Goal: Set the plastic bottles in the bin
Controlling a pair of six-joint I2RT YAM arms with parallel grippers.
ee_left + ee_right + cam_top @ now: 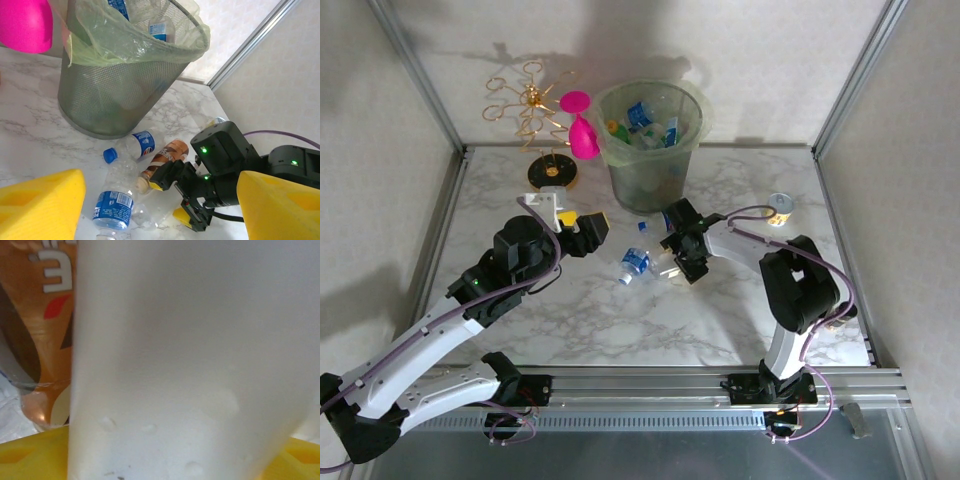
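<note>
The bin (650,150) is a mesh bucket with a green liner and holds several plastic bottles (642,122); in the left wrist view the bin (115,95) stands at the top left. On the marble in front of it lie a blue-capped, blue-labelled bottle (136,145), a brown-labelled bottle (167,156) and a clear bottle with a blue label (112,206). My right gripper (672,268) (173,201) has its yellow pads (30,457) on either side of a pale bottle (190,355), beside the brown one (35,315). My left gripper (592,228) (160,205) hovers open to the left of the loose bottles.
A pink goblet (582,130) and a gold wire stand (535,110) stand left of the bin. A small metal can (780,208) sits at the right. Metal frame posts and walls close in the table's sides and back.
</note>
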